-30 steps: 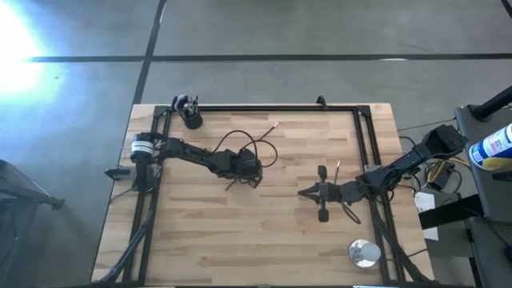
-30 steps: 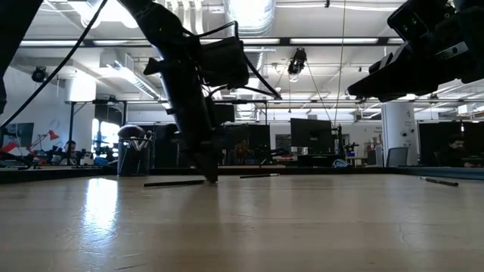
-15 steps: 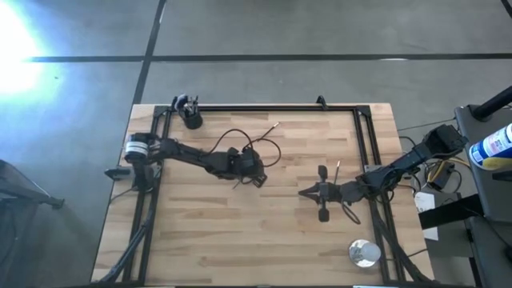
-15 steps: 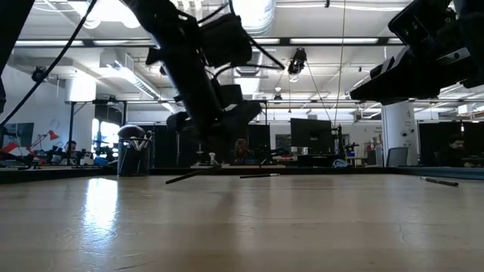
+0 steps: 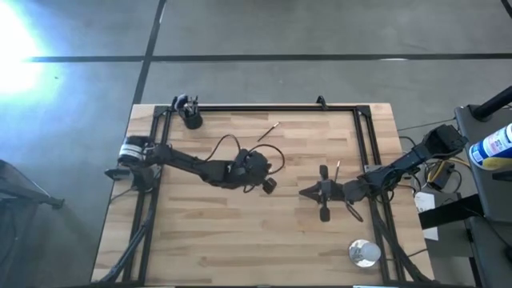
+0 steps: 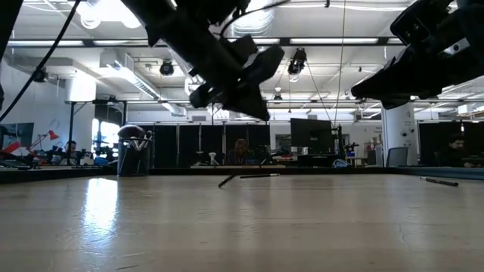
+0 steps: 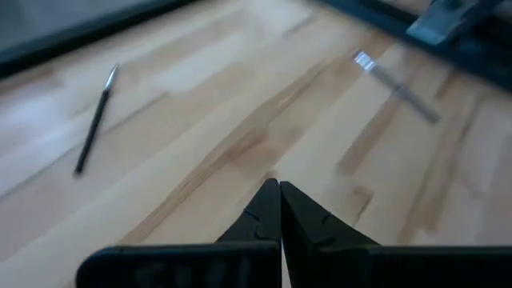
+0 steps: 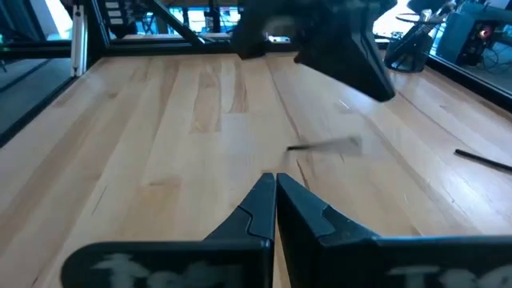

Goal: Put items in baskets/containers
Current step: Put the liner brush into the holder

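We see the left gripper's [image 7: 280, 192] two dark fingers pressed flat together with nothing between them, their tips meeting over bare wood. The gripper hangs above the middle of the table [image 5: 240, 240], clear of the surface in the low view. Beyond its fingertips, in the left wrist view, one thin dark brush [image 7: 96, 120] lies flat on the boards, and a paler stick [image 7: 396, 76] lies blurred farther off.

The right gripper's [image 8: 274, 182] fingers are likewise closed on nothing, raised over the table's right part, with the arm reaching in from the right edge. Ahead of it a blurred brush [image 8: 324, 146] shows just above or on the wood below the left arm; we cannot tell which. Another dark brush [image 8: 484, 160] lies off to the side.

The black cup [image 5: 191, 118] stands at the far left corner, with brushes upright in it. A shiny silver round object [image 5: 364, 253] sits near the front right corner.
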Motion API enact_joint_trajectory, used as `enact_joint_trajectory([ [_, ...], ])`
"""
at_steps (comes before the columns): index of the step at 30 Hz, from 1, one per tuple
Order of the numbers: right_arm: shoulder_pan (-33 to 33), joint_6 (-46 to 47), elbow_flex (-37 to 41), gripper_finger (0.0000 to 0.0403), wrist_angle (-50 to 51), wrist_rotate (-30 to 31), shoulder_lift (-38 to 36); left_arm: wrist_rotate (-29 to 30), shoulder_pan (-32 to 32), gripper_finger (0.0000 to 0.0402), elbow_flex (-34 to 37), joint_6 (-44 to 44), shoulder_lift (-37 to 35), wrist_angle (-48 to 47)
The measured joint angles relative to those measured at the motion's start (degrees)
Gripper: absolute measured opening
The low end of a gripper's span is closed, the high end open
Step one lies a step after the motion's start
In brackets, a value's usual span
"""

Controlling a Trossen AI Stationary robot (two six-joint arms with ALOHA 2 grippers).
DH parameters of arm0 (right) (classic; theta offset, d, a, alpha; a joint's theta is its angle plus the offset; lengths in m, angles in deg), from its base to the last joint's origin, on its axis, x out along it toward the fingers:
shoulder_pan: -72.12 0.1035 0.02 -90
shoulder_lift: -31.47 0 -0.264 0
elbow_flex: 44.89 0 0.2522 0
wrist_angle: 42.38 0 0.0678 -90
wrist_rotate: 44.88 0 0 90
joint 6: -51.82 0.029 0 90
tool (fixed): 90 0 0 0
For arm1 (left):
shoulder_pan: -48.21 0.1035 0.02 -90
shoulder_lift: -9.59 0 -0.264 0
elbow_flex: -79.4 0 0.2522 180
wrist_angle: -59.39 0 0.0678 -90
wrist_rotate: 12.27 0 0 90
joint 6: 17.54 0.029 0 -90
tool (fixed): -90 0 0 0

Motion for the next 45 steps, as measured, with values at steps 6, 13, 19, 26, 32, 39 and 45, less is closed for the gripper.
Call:
enact_joint_trajectory([
  [6,-0.3,0.5,0.0,0.0047,-1.3,0.1,0.0,1.4,-1.3,0.0001,0.0,4.3,0.0,7.2],
  [13,-3.6,0.2,-0.3,0.0106,1.7,-0.5,0.0,-3.4,-3.2,0.0,0.0,3.2,0.0,-1.6],
  [19,-13.6,-4.6,-3.6,0.0125,12.2,-14.8,0.0,-3.4,-5.7,0.0,0.0,-1.3,0.0,-11.8],
  [26,-26.3,-15.7,-7.4,0.0133,24.0,-28.6,0.7,-3.7,-6.8,0.0,2.0,-3.9,0.2,-11.9],
  [32,-31.0,-18.0,-9.3,0.0134,24.9,-35.5,7.7,-5.6,-6.8,0.0001,5.3,-4.2,0.2,-7.0],
  [39,-30.9,-19.7,-14.0,0.0132,24.7,-36.1,20.1,-7.8,-6.9,0.0052,6.7,-4.6,0.2,-4.3],
  [45,-30.7,-20.0,-17.6,0.0112,23.4,-36.6,26.4,-8.2,-6.8,0.0091,6.7,-4.7,0.2,-4.5],
])
